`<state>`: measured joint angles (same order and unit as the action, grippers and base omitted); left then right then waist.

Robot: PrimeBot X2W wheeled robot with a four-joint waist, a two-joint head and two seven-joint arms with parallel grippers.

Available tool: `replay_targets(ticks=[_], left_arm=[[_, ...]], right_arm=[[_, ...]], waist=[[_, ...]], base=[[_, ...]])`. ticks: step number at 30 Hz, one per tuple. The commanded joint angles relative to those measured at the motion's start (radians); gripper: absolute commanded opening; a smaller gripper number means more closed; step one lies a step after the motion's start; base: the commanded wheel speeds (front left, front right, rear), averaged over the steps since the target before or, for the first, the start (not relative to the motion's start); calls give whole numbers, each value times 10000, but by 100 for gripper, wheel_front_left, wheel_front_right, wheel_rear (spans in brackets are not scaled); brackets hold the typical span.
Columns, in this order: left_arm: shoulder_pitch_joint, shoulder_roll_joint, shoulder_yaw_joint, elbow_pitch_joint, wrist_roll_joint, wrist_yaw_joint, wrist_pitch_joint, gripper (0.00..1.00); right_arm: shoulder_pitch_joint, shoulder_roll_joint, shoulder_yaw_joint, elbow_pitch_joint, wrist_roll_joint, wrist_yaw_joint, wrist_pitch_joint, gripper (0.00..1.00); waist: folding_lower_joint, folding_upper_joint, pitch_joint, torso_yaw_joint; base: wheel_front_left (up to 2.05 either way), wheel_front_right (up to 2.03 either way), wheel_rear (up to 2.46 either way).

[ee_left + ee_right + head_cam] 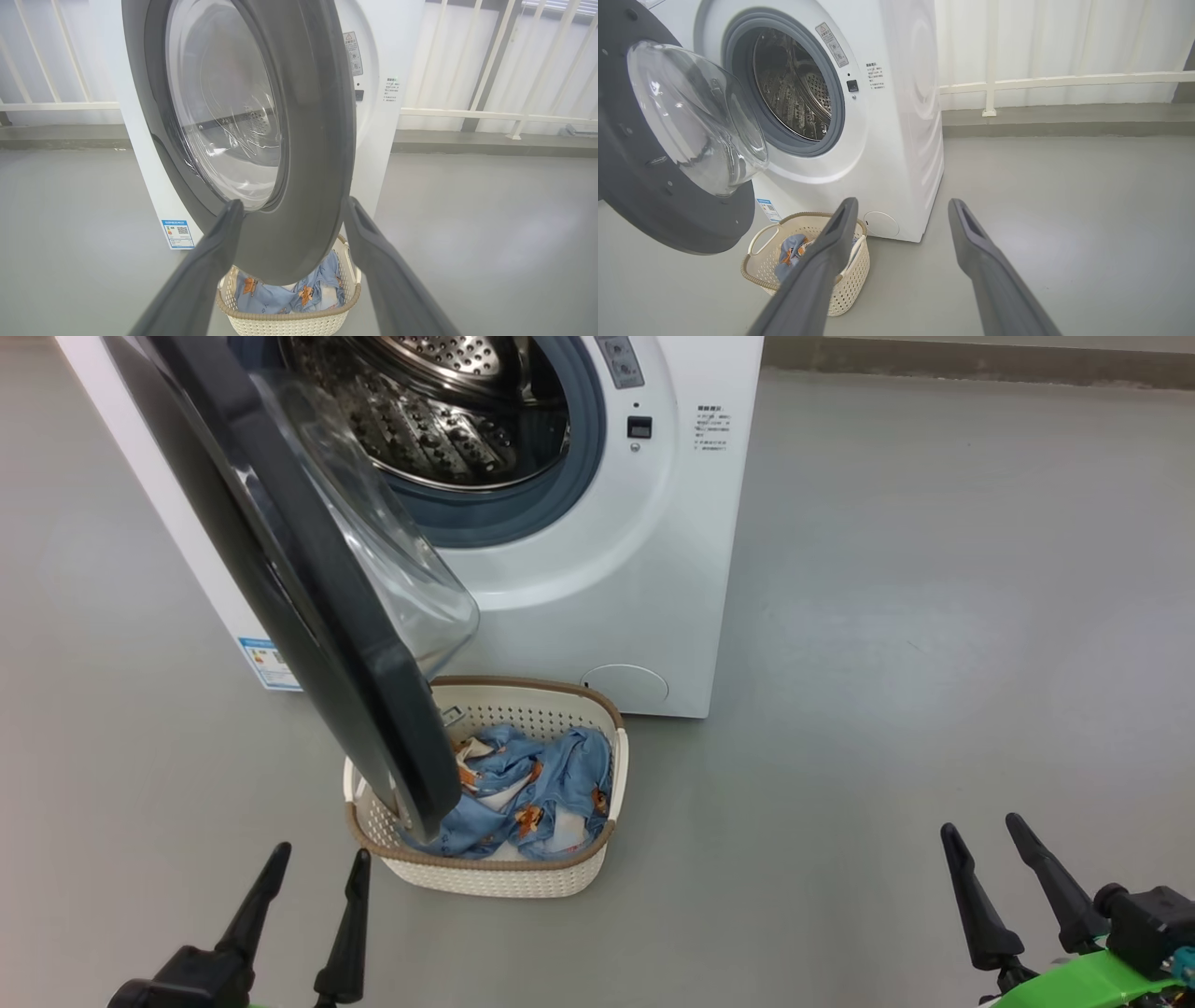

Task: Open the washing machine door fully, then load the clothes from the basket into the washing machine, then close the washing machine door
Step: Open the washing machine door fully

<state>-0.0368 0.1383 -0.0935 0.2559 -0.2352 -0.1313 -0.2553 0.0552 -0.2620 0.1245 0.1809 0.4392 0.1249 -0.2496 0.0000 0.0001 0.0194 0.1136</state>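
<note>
The white washing machine (607, 569) stands ahead with its steel drum (448, 411) showing. Its round black door (308, 588) with the clear glass bowl hangs partly open, swung out over the left part of the basket (504, 877). That cream basket sits on the floor in front of the machine and holds the light blue printed clothes (523, 793). My left gripper (313, 854) is open at the lower left, near the basket's left corner and short of the door's edge. Well to the right, my right gripper (980, 826) is open over bare floor, holding nothing.
Grey floor (934, 616) spreads to the right of the machine. A white railing (1064, 79) on a low grey kerb runs behind it. A blue label sticker (266, 663) marks the machine's lower left front, and a round flap (625, 683) sits low down.
</note>
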Motion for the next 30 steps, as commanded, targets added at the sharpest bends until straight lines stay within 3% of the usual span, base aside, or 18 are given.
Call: replay_targets(ticks=[1, 13, 14, 15, 16, 22, 30], left_arm=[[-333, 113, 303, -234, 98, 6, -65, 100], [-490, 18, 490, -178, -30, 27, -65, 99], [-582, -6, 555, -219, -39, 63, -65, 76], [-686, -31, 609, -282, -44, 95, -65, 25], [-805, -60, 659, -381, -45, 129, -65, 0], [-1581, -364, 642, -1529, -91, 237, -65, 0], [-2342, -685, -740, -2669, -159, 161, 311, 0]], right_arm=[[36, -232, 156, -225, -163, 58, -122, 100], [145, -78, 51, -42, -162, 58, -122, 100], [142, -76, 29, -41, -166, 58, -122, 100], [143, -73, 18, -36, -170, 58, -122, 100], [140, -75, 21, -38, -181, 58, -122, 100], [82, -87, -28, -62, -243, 58, -122, 100], [-59, -73, 46, -72, -341, 58, -122, 100]], waist=[[0, -1, 4, 9], [0, -1, -37, 65], [0, -1, -37, 75], [0, -1, -36, 86], [0, -1, -32, 95], [0, -1, 27, 107], [0, -1, 172, -46]], base=[[0, 0, 0], [0, 0, 0], [0, 0, 0], [0, 0, 0], [0, 0, 0], [0, 0, 0], [0, 0, 0]])
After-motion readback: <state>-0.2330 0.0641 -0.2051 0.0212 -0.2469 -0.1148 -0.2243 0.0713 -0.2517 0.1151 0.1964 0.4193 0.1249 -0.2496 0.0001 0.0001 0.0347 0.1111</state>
